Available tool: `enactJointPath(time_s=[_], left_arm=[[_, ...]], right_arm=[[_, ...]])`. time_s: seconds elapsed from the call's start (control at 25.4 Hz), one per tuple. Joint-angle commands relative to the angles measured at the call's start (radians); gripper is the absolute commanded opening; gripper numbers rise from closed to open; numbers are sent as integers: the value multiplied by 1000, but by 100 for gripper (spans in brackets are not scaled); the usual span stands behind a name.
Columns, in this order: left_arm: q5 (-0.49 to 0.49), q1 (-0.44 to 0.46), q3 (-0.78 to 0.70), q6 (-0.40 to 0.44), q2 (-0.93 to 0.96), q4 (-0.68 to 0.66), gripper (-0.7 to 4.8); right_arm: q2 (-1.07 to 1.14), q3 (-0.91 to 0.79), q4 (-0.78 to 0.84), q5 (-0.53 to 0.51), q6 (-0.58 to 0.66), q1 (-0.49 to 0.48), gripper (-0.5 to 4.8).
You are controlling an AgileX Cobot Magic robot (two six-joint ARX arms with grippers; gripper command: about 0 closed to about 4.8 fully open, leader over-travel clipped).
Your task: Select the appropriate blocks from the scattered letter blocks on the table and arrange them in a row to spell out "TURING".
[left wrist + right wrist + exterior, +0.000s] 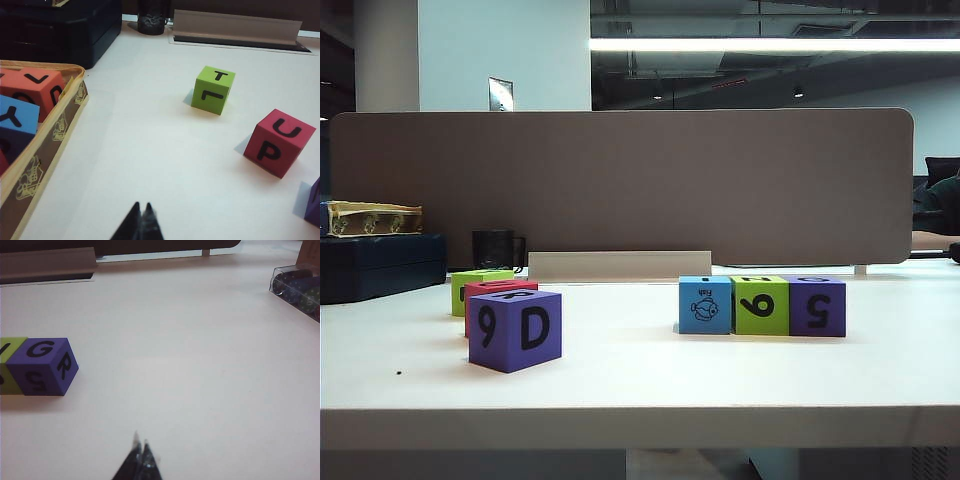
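Six letter blocks are seen on a white desk (640, 385). On the left, loosely grouped, stand a lime green block (213, 90), a red block (279, 142) and a purple block (515, 329). On the right, a blue block (705, 304), a second lime green block (759, 305) and a second purple block (816, 306) are set touching in a row. The cubes look matte, light and probably slightly soft, so flat opposite faces could be pinched without slipping. The left gripper (141, 220) and right gripper (140, 456) hover over bare desk, well apart from the blocks, jaws clenched on nothing. A brown-grey divider panel (620, 180) closes off the desk's far edge. A basket (47, 150) of spare blocks sits nearby.
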Motion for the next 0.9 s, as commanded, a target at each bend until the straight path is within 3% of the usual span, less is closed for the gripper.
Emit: enactJointPath(time_s=[0.04, 0.51, 0.9], left_arm=[[4, 0, 1, -2, 0, -6, -5], [5, 0, 3, -29, 0, -5, -6], [9, 0, 41, -76, 0, 32, -6]], right_arm=[[0, -5, 8, 1, -3, 2, -1], [0, -1, 26, -23, 0, 3, -1], [3, 131, -9, -18, 22, 3, -2]])
